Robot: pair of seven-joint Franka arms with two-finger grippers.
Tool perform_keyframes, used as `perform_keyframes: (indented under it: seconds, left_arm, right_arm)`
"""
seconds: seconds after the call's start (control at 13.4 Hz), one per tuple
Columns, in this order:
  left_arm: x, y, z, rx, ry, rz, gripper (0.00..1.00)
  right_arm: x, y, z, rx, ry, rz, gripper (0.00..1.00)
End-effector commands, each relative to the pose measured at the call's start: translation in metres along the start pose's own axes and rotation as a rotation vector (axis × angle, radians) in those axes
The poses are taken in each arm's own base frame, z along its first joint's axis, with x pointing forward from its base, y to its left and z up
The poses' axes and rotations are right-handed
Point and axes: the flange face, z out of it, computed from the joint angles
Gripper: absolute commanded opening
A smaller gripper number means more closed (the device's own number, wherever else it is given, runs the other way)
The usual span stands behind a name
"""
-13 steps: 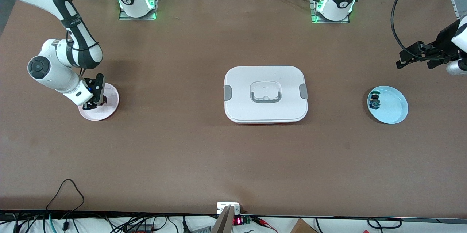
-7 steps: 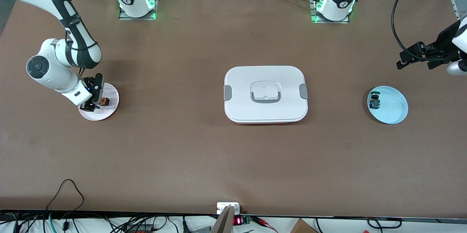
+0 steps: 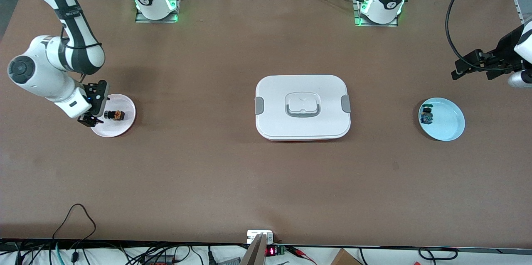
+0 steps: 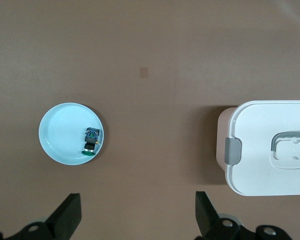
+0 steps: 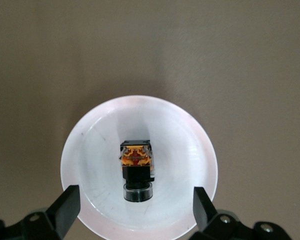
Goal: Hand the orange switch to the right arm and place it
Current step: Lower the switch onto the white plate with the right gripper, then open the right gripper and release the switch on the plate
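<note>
The tiny orange-bodied, black-headed push-button switch [image 3: 114, 114] lies free on the round pale-pink plate [image 3: 124, 126] near the worktop's right-arm end, light, rigid (best pinched across its blocky body), under the spread right end effector [image 3: 90, 120]; the left end effector [image 3: 474, 66] waits spread.

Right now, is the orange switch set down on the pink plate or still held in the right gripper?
Set down. The orange switch lies on its side on the pink plate, and the right gripper is open above it, fingers clear.

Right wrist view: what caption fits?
Small orange switch lying in round pink plate, open right pincer above.
</note>
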Motion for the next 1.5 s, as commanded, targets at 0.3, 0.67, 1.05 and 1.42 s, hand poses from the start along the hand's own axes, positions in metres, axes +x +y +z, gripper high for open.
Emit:
perform_keyframes:
  seconds: [0.3, 0.67, 1.05, 1.42]
  left_arm:
    - [0.005, 0.003, -0.003, 0.003, -0.004, 0.001, 1.00]
    - [0.005, 0.003, -0.004, 0.003, -0.002, 0.002, 1.00]
    - [0.005, 0.003, -0.004, 0.003, -0.001, 0.002, 1.00]
    - [0.006, 0.003, -0.003, 0.003, -0.002, 0.003, 1.00]
  right_arm:
    - [0.006, 0.005, -0.054, 0.051, 0.035, 0.361, 1.00]
    - [0.027, 0.008, -0.078, 0.165, 0.150, 0.723, 1.00]
    - [0.071, -0.001, -0.096, 0.198, 0.097, 0.932, 1.00]
    - [0.103, -0.006, -0.118, 0.236, 0.010, 1.164, 1.00]
